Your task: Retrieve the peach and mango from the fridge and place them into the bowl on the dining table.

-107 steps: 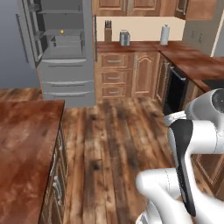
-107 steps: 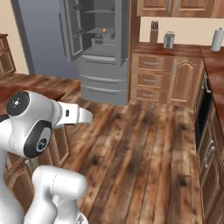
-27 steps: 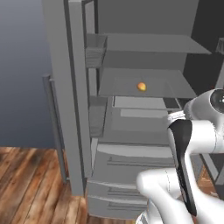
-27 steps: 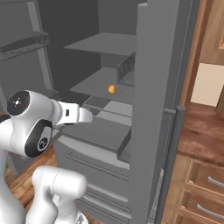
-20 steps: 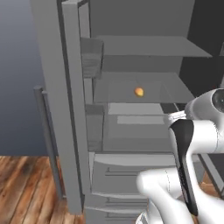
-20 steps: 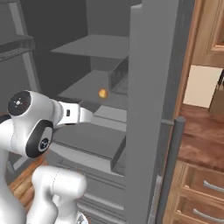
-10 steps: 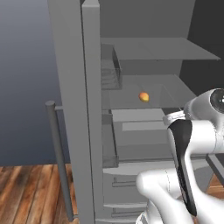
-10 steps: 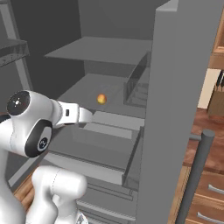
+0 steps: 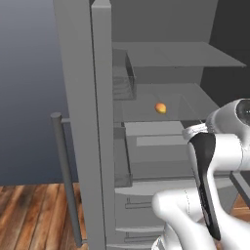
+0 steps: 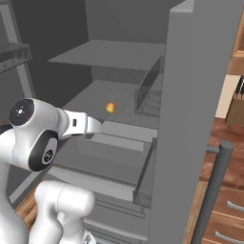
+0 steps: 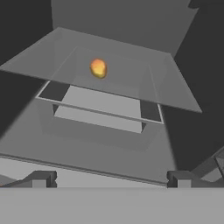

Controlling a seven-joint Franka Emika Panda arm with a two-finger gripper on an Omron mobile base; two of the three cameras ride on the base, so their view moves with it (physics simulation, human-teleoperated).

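One fruit sighted, closer than before.
Mango (image 11: pixel 98 68) sits mid-shelf in open fridge (image 9: pixel 93 122); my gripper (image 11: pixel 109 178) spread wide, holding nothing.

- One small rounded yellow-orange mango (image 9: pixel 160 108) (image 10: pixel 110 107) (image 11: pixel 98 68), lying on a glass shelf.
- One tall grey fridge (image 9: pixel 80 97) (image 10: pixel 200 95), its doors standing open.
- Two flat grey shelves (image 9: pixel 171 53) inside the fridge, one above the other.
- Several clear door bins (image 9: pixel 122 78) on the insides of the fridge doors.
- Two long grey bar handles (image 9: pixel 66 176) (image 10: pixel 212 190), one on each door.
- One wooden knife block (image 10: pixel 237 112) with dark handles.
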